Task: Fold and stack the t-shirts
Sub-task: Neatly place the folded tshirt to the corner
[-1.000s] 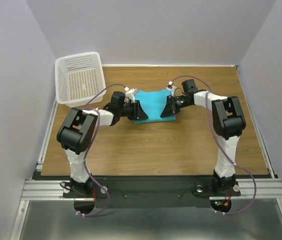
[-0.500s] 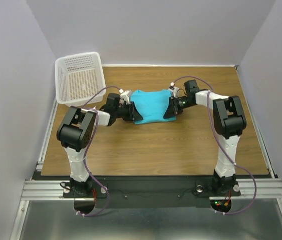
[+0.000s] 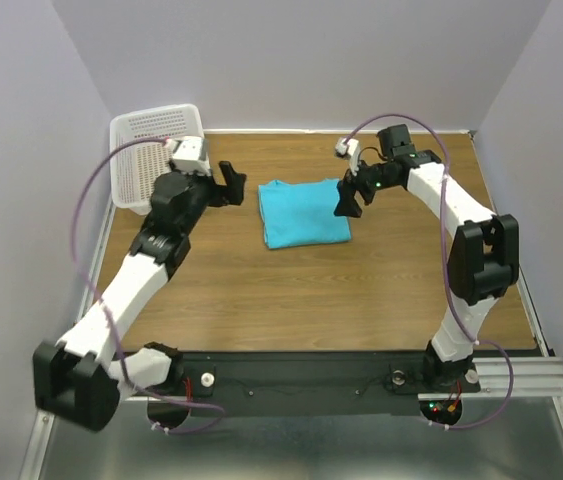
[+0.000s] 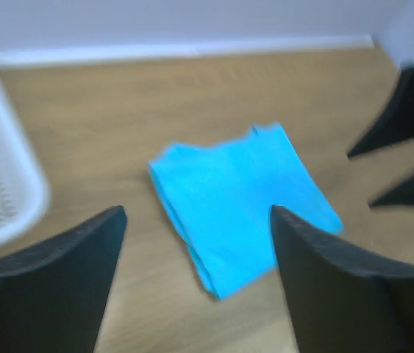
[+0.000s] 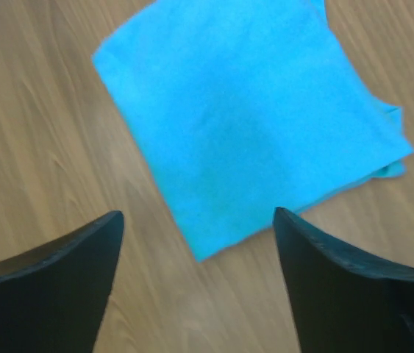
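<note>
Turquoise t-shirt (image 3: 304, 212), folded into a rough square, lies flat on the wooden table (image 3: 361, 290) at upper centre of the frame, between the left gripper (image 3: 230, 183) and the right gripper (image 3: 347, 198), both spread wide and holding nothing.

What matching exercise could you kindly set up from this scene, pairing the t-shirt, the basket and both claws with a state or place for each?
Column one:
1. t-shirt
2. basket
3. left claw
4. right claw

Column two:
A. white mesh, at the far left
B. open, beside the shirt's right edge
C. turquoise, folded, lying flat
D. open, between basket and shirt, touching neither

Pairs: 1-C; 2-A; 3-D; 4-B
</note>
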Robot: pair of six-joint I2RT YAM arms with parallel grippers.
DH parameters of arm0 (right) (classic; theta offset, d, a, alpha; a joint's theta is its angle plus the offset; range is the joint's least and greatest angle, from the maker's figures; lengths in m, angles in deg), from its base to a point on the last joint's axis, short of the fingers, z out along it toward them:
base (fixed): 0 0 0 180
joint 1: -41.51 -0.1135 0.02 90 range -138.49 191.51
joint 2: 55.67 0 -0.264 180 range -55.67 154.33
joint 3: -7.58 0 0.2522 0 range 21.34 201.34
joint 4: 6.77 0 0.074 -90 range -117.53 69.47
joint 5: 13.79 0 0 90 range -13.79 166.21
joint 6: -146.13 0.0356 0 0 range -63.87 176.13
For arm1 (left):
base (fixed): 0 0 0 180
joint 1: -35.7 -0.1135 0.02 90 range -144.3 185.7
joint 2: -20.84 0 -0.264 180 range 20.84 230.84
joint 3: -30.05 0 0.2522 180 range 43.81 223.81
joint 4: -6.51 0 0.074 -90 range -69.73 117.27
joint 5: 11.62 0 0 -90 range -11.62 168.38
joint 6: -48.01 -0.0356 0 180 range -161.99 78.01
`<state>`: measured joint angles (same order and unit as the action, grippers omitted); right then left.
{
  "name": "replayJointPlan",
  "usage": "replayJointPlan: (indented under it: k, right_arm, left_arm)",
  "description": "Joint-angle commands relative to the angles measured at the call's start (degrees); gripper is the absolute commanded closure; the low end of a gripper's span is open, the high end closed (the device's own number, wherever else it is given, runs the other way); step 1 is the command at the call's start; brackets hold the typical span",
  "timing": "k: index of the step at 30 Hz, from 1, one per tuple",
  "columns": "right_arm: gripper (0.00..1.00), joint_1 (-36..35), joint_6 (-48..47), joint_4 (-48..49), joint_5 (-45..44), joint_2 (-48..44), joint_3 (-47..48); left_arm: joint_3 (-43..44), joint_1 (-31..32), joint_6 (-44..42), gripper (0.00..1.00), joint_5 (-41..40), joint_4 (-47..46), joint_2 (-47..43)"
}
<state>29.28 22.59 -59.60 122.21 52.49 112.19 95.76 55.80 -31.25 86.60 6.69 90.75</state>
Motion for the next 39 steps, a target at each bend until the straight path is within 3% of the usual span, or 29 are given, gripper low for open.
replayJointPlan:
  k: [1, 2, 6, 12, 21, 26, 27, 30, 32, 33, 35, 39]
  right_arm:
    - [0.06, -6.6, -24.2, -6.2, -13.4, -3.0, -4.3]
    - [0.05, -9.3, -30.4, -5.9, -15.6, -3.9, -5.7]
    - [0.0, -14.4, -35.7, -5.2, -22.0, -2.8, -7.4]
    - [0.03, -22.0, -30.4, 1.9, -30.3, 0.7, -5.7]
    - [0.13, -26.5, -25.1, 8.0, -40.6, 6.7, -6.1]
    - [0.27, -26.8, -23.2, 10.0, -43.7, 8.3, -6.7]
    - [0.36, -26.9, -22.7, 10.0, -44.1, 9.0, -6.3]
    - [0.45, -26.9, -21.7, 10.3, -45.6, 9.9, -6.4]
    - [0.56, -26.8, -21.3, 11.1, -48.2, 9.9, -7.6]
    - [0.66, -26.7, -21.1, 11.3, -49.0, 9.9, -8.0]
    - [0.74, -26.4, -20.4, 11.9, -49.8, 9.8, -8.9]
    - [0.83, -24.0, -19.5, 12.8, -50.5, 8.5, -10.6]
  left_arm:
    - [-4.8, -0.8, -3.1, 0.01, -20.1, 2.7, -10.9]
    - [-5.5, -0.9, -3.7, 0.01, -20.4, 2.9, -14.0]
    - [-9.0, -1.0, -3.6, 0.02, -18.3, 5.0, -19.6]
    - [-16.4, -1.0, -2.0, 0.03, -17.8, 5.9, -25.7]
    - [-17.0, -1.0, -2.1, 0.03, -17.8, 6.6, -27.8]
    - [-16.8, -1.0, -2.0, 0.03, -17.2, 6.6, -27.5]
    - [-16.9, -1.0, -2.0, 0.03, -17.1, 6.6, -27.6]
    - [-16.9, -1.0, -2.0, 0.03, -17.0, 6.7, -28.0]
    - [-17.0, -1.1, -1.9, 0.03, -17.0, 6.8, -28.2]
    - [-17.1, -1.0, -1.9, 0.03, -16.9, 6.8, -28.3]
    - [-17.1, -1.0, -1.8, 0.03, -16.8, 6.7, -28.5]
    - [-17.1, -1.0, -1.8, 0.03, -16.5, 6.7, -28.3]
